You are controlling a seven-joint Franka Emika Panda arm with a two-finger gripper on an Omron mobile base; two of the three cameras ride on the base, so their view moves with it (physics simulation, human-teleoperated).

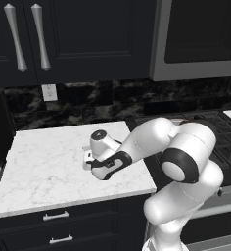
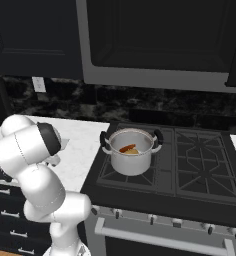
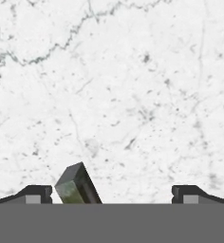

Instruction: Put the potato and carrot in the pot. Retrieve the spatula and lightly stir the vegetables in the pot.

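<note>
Two dark gripper fingertips [image 3: 112,194] stand wide apart over the white marble counter [image 3: 133,95], the spatula's dark-grey handle end [image 3: 77,186] between them, nearer the left tip, tilted. Orange carrot [image 2: 126,148] and tan potato [image 2: 132,151] lie inside the shiny steel stockpot [image 2: 131,161].

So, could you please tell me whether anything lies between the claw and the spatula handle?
Nothing visible does: the claw is open over the marble counter, and the spatula handle's dark end already pokes up between its fingertips.
</note>
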